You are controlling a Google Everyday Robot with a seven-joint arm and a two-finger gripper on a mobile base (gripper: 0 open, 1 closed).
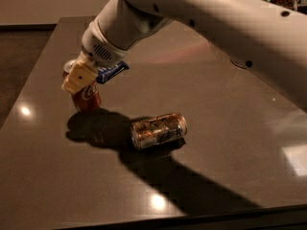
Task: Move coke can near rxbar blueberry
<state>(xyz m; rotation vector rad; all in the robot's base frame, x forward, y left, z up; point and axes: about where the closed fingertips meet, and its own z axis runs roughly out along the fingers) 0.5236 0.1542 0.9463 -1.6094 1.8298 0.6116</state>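
Note:
The red coke can [88, 97] stands upright at the left of the dark table, its top partly hidden by my gripper [76, 78]. The gripper comes down from the upper right and is closed around the can's upper part. The rxbar blueberry [112, 72], a flat dark blue wrapper, lies on the table just behind and to the right of the can, partly hidden by my wrist.
A gold-and-silver patterned can [159, 130] lies on its side in the middle of the table [225, 143]. My white arm [216, 23] spans the upper right. The table's left edge is close to the coke can.

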